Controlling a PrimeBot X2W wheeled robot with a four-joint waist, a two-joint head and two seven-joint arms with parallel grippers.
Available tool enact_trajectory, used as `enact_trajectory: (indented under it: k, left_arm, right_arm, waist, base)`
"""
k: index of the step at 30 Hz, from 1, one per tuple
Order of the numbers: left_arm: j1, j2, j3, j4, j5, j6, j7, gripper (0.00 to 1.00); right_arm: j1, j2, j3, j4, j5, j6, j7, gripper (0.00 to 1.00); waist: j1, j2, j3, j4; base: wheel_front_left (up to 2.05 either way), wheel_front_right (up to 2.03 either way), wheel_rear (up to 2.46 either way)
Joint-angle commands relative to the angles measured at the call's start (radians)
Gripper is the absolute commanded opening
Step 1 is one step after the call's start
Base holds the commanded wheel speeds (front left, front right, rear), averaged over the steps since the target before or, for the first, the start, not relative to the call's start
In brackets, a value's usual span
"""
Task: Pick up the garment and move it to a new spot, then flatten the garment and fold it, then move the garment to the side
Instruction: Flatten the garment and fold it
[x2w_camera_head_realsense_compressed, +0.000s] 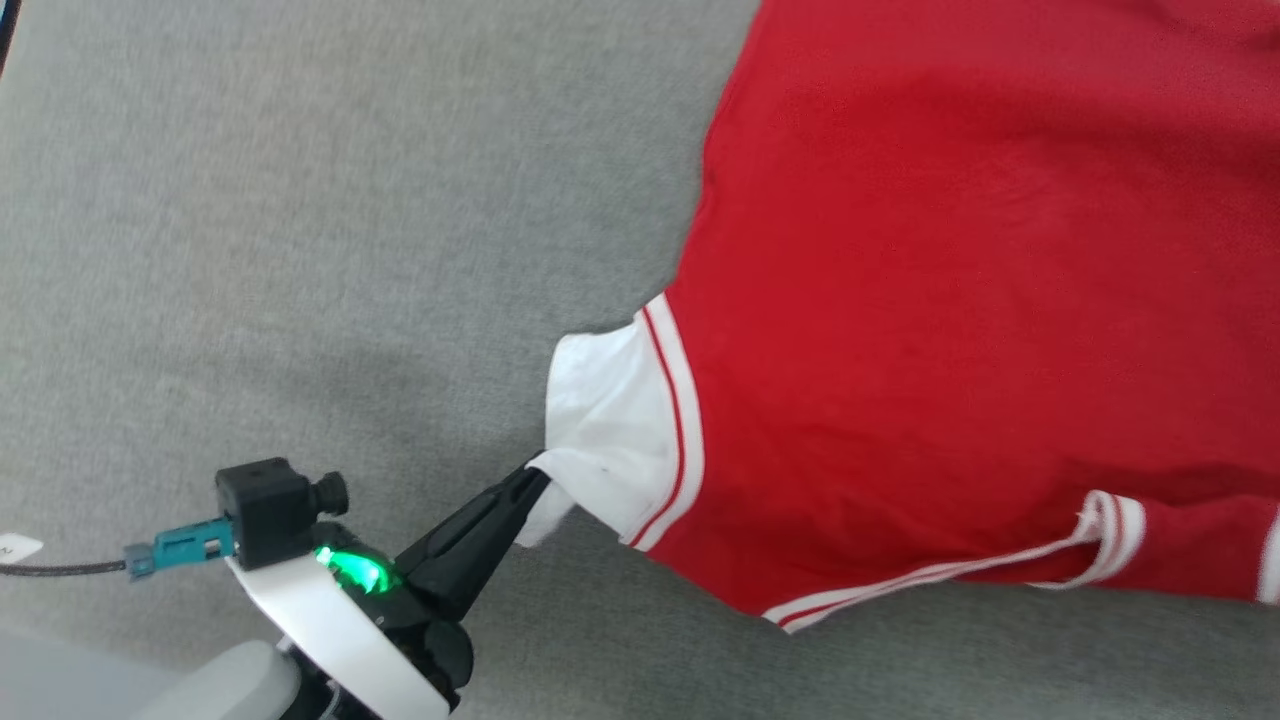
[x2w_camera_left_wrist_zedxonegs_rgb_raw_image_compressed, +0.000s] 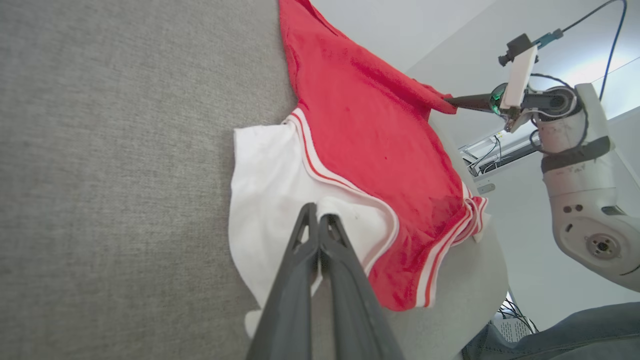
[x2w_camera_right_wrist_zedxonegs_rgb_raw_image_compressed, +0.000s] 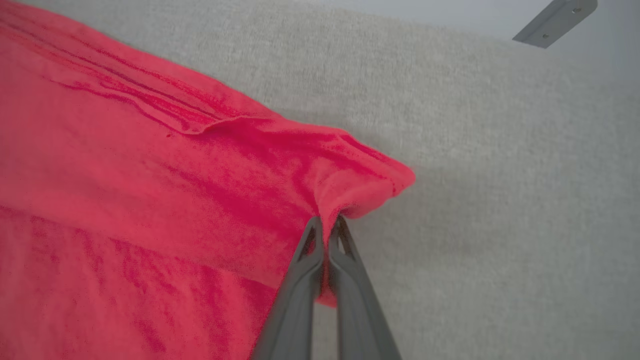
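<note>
1. While the red jersey (x2w_camera_head_realsense_compressed: 950, 300) is lying spread across the grey fabric-covered table (x2w_camera_head_realsense_compressed: 250, 250), plain red side up with no lettering showing, both arms are taking hold of it at well-separated points.
2. Down low, the left gripper (x2w_camera_head_realsense_compressed: 540, 478) is pressing its fingers together on the edge of the white sleeve (x2w_camera_head_realsense_compressed: 600, 400). The left wrist view is showing the cloth nipped right at the tips and the sleeve bunching slightly around them.
3. Across the jersey, the right gripper (x2w_camera_right_wrist_zedxonegs_rgb_raw_image_compressed: 327, 222) is doing the same on a red corner of the body. Fabric is puckering up into the closed tips, so that is a real pinch, not a brush.
4. Why those two spots? As I am reading it, a sleeve and a distant corner make widely spaced handles, so drawing them apart would tension the cloth and smooth it rather than crumple it.
5. I am judging this as the flattening stage. Ridges are running along the red edge near the right gripper, the striped trim (x2w_camera_head_realsense_compressed: 1105, 525) at the neck is curling over, and no fold is showing yet.
6. Both grips are sitting on thin edges, so a sharp tug is risking a slip, especially at the sleeve hem.
7. A person's denim-clad leg (x2w_camera_left_wrist_zedxonegs_rgb_raw_image_compressed: 565, 335) is showing beyond the table edge, well apart from the cloth.
</note>
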Motion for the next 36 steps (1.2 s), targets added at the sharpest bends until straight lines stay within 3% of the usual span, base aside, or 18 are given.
enact_trajectory:
  k: [1, 8, 13, 17, 22, 27, 28, 29, 36]
  left_arm:
    - [0.012, 0.002, 0.005, 0.003, -0.013, 0.002, -0.002, 0.00]
    - [0.086, -0.001, 0.065, 0.022, -0.002, 0.002, -0.002, 0.00]
    - [0.132, -0.011, 0.122, 0.033, 0.011, 0.002, -0.002, 0.00]
    - [0.157, -0.014, 0.148, 0.036, 0.023, 0.002, -0.002, 0.00]
    - [0.173, -0.010, 0.162, 0.035, 0.028, 0.002, -0.002, 0.00]
    - [0.175, -0.012, 0.165, 0.028, 0.024, 0.002, -0.002, 0.00]
    - [0.176, -0.012, 0.163, 0.027, 0.026, 0.002, -0.002, 0.00]
    - [0.176, -0.012, 0.160, 0.026, 0.026, 0.002, -0.002, 0.00]
    - [0.154, -0.026, 0.151, 0.013, 0.028, 0.002, -0.002, 0.00]
  right_arm:
    - [0.022, -0.003, 0.001, -0.009, 0.009, 0.000, 0.007, 0.00]
    - [0.407, -0.033, -0.035, -0.249, 0.169, 0.000, 0.059, 0.00]
    - [0.696, 0.042, -0.068, -0.424, 0.221, 0.000, 0.078, 0.00]
    - [0.892, 0.109, -0.033, -0.526, 0.256, 0.000, 0.101, 0.00]
    - [1.041, 0.164, 0.030, -0.600, 0.289, 0.000, 0.119, 0.00]
    - [1.047, 0.176, 0.071, -0.603, 0.288, 0.000, 0.078, 0.00]
    - [1.036, 0.174, 0.065, -0.608, 0.283, 0.000, 0.060, 0.45]
    - [1.025, 0.174, 0.051, -0.614, 0.285, 0.000, 0.046, 1.00]
    - [0.883, 0.130, -0.134, -0.714, 0.364, 0.000, 0.044, 1.00]
  waist:
    - [0.0000, 0.0000, -0.050, -0.043]
    - [0.0000, 0.0000, -0.131, -0.102]
    - [0.0000, 0.0000, -0.162, -0.135]
    - [0.0000, 0.0000, -0.173, -0.153]
    - [0.0000, 0.0000, -0.178, -0.168]
    - [0.0000, 0.0000, -0.177, -0.175]
    - [0.0000, 0.0000, -0.177, -0.176]
    - [0.0000, 0.0000, -0.176, -0.175]
    - [0.0000, 0.0000, -0.165, -0.145]
  base:
    - [0.00, 0.00, 0.00]
    - [0.00, 0.00, 0.00]
    - [0.00, 0.00, 0.00]
    - [0.00, 0.00, 0.00]
    - [0.00, 0.00, 0.00]
    - [0.00, 0.00, 0.00]
    - [0.00, 0.00, 0.00]
    - [0.00, 0.00, 0.00]
    - [0.00, 0.00, 0.00]
